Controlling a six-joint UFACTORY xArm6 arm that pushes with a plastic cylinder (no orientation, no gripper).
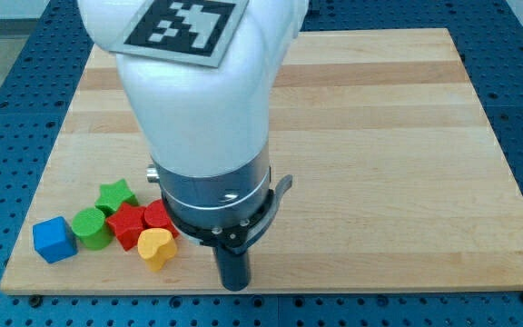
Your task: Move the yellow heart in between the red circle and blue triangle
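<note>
Right of yellow heart (156,248), my tip (234,286) upright.

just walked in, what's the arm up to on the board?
The arm's rod is down near the board's bottom edge, my tip just to the view's right of the yellow heart, with a small gap showing between them. The heart sits at the bottom right of a cluster: red blocks above it, a green star, a green cylinder and a blue cube to the left. No blue triangle shows; the arm hides part of the board.
</note>
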